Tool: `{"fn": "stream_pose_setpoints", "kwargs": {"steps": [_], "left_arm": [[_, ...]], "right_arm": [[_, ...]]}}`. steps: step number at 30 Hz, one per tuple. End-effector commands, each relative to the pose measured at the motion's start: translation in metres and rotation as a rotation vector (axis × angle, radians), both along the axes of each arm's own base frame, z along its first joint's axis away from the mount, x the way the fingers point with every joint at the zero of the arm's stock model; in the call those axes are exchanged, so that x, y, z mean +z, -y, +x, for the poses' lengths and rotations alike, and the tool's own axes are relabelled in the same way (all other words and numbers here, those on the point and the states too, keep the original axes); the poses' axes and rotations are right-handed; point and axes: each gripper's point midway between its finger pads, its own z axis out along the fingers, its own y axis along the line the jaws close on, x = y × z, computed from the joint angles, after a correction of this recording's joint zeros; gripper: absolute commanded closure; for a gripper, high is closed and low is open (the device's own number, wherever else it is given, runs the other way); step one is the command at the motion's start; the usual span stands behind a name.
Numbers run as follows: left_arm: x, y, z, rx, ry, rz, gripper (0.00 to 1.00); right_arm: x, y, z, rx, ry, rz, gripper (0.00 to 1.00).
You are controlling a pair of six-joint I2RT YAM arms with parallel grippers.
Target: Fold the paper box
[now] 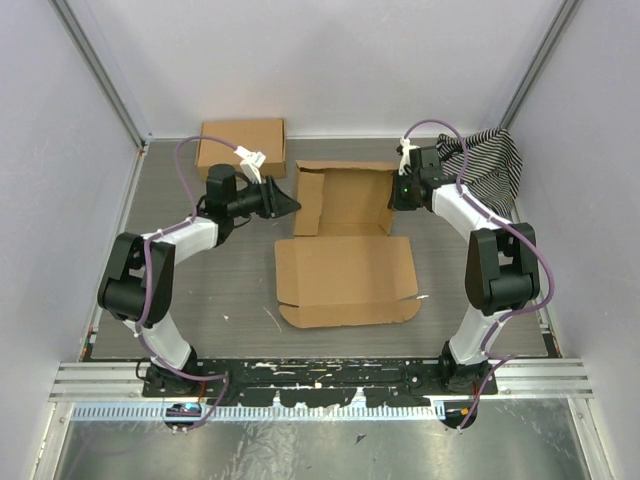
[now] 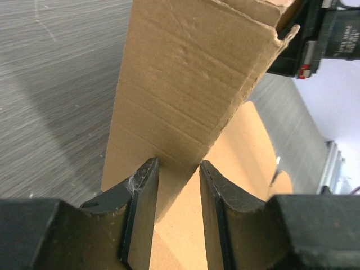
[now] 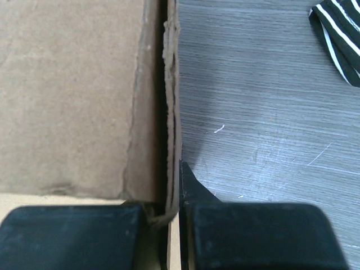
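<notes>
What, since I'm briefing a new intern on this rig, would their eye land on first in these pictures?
The half-folded brown paper box mid-table, its lid panel lying flat on the near side. The right gripper is pinched shut on its right wall; the left gripper meets the upright left flap, jaws apart. Next, the striped cloth in the far right corner and a closed cardboard box far left.

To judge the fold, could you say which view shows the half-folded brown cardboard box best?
The top external view: the whole half-folded brown cardboard box shows, side flaps raised, near panel flat. The left wrist view shows only one raised flap; the right wrist view only a wall edge in the shut right gripper.
</notes>
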Motion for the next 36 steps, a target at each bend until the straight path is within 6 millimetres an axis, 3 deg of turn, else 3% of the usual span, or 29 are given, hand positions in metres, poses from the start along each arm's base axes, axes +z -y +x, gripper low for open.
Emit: {"fn": "stream_pose_setpoints", "kwargs": {"steps": [1,12,14,17,20,25,28,33,36], "left_arm": [[0.019,-0.011,0.016,0.124,0.098,0.130,0.59],[0.003,-0.024,0.029,0.295,0.089,0.375,0.63],[0.001,-0.028,0.032,0.340,0.084,0.425,0.70],[-0.003,-0.042,0.037,0.432,0.028,0.517,0.89],[-0.010,-0.053,0.031,0.477,-0.045,0.620,1.00],[-0.006,-0.077,0.022,0.618,-0.086,0.912,1.00],[-0.015,-0.089,0.010,0.633,-0.104,1.104,1.00],[-0.014,-0.096,-0.003,0.691,0.020,1.309,1.00],[-0.023,-0.101,-0.007,0.686,0.031,1.418,1.00]], "right_arm": [[0.034,-0.008,0.006,-0.018,0.111,0.022,0.97],[0.043,-0.021,-0.003,-0.039,0.146,0.001,0.97],[0.046,-0.024,-0.004,-0.039,0.152,-0.004,0.97],[0.049,-0.024,-0.005,-0.059,0.149,-0.012,0.97],[0.052,-0.025,-0.007,-0.079,0.137,-0.015,0.98],[0.060,-0.024,-0.011,-0.137,0.124,-0.023,0.98],[0.061,-0.024,-0.013,-0.188,0.090,-0.024,0.99],[0.055,-0.028,-0.022,-0.264,0.007,-0.041,0.99],[0.052,-0.029,-0.025,-0.303,-0.017,-0.029,0.99]]}}
